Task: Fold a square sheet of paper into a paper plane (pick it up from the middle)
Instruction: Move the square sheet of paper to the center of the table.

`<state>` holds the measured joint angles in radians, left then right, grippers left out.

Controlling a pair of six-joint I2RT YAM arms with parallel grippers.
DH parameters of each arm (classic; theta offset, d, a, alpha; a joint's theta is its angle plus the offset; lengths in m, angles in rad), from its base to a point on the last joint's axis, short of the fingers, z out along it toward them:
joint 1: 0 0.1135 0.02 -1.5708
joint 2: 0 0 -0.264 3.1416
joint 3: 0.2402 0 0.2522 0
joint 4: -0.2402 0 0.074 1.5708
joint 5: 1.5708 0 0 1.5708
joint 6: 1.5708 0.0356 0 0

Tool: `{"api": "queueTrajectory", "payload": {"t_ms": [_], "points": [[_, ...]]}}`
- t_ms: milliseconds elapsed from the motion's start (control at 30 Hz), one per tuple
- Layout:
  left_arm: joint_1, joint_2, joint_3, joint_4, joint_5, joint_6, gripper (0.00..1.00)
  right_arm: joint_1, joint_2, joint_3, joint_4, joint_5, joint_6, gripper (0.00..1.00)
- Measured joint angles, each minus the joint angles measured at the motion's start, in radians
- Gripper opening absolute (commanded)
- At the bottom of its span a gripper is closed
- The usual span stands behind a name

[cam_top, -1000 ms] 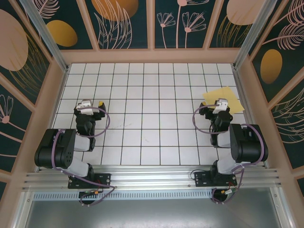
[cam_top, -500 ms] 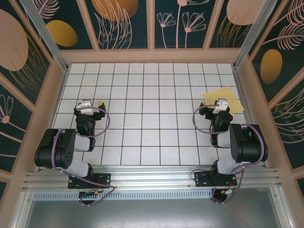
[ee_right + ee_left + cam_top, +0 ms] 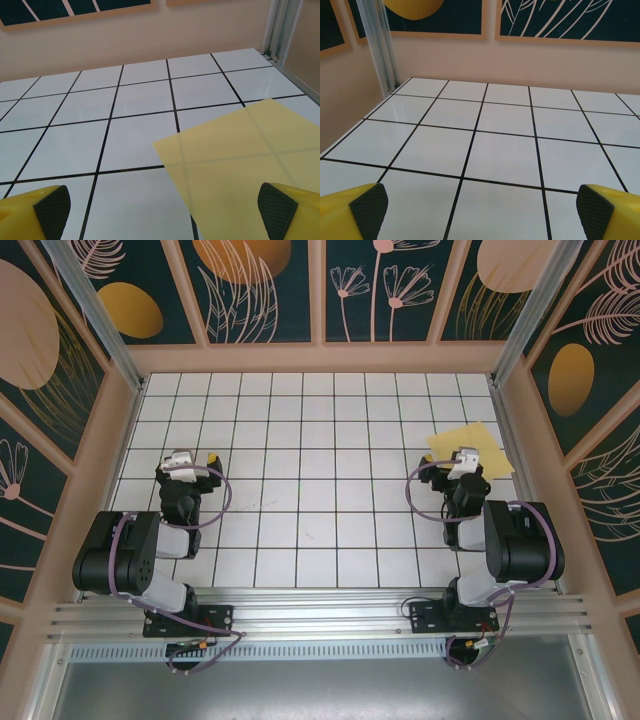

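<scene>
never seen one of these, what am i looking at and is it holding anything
These are two black robot arms, the left arm and the right arm, bolted at the near edge of a white tiled table. The overhead picture comes from a fixed camera above and behind them. The other two come from wrist cameras, looking out between yellow, black-padded fingers: the left gripper and the right gripper. Both are open and hold nothing. A flat, unfolded square sheet of yellow paper lies on the tiles at the far right, just in front of the right gripper.
</scene>
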<state>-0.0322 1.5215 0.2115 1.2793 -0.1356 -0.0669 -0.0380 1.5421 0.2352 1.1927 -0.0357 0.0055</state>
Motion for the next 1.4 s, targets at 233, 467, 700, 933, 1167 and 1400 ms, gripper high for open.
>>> {"api": "queueTrajectory", "payload": {"t_ms": [233,467,700,933,1167,1400], "points": [[0.000,0.000,0.000,0.000,0.000,0.000,0.99,0.000,0.000,0.000,0.000,0.000,0.000,0.98],[0.000,0.000,0.000,0.000,0.000,0.000,0.98,0.006,-0.113,0.074,-0.196,0.008,0.015,0.99],[0.000,0.000,0.000,0.000,0.000,0.000,0.99,0.005,-0.245,0.156,-0.461,0.011,0.100,0.99],[0.000,0.000,0.000,0.000,-0.003,0.000,0.99,0.000,-0.247,0.285,-0.727,-0.007,0.235,0.99],[0.001,-0.200,-0.066,-0.051,-0.037,-0.010,0.98,-0.016,-0.207,0.296,-0.849,-0.129,0.341,0.99],[0.001,-0.435,-0.029,-0.204,-0.009,-0.071,0.99,-0.022,-0.103,0.404,-0.986,-0.206,0.349,0.99]]}}
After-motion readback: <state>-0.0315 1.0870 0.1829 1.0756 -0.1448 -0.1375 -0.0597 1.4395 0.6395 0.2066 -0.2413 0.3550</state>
